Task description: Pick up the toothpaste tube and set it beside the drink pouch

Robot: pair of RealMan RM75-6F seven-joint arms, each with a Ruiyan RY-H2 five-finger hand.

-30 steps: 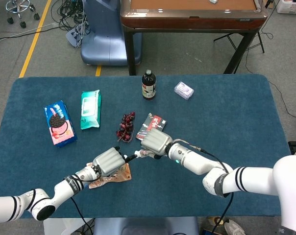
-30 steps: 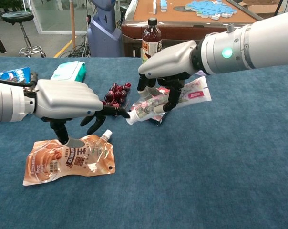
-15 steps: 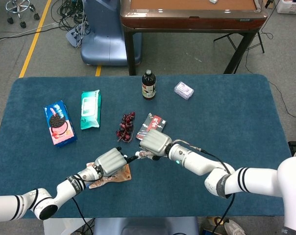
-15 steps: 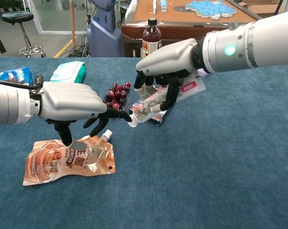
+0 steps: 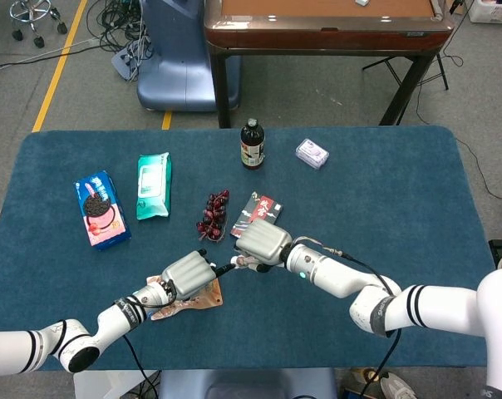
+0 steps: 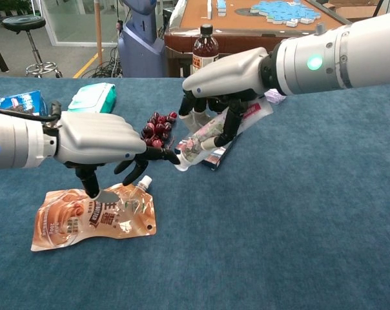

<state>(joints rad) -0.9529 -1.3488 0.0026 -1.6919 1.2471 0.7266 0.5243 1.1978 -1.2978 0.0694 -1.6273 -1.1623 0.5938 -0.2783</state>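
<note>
Currently: my right hand (image 6: pixel 211 119) clamps the toothpaste tube (image 6: pixel 224 132), lifted mid-table, cap toward my left hand (image 6: pixel 111 145), which presses the drink pouch (image 6: pixel 95 219) near the front edge. Pickup done; placing beside pouch remains.

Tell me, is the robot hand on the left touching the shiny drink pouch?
Touching. In the chest view, one finger of the left robot hand presses down onto the drink pouch.
</note>
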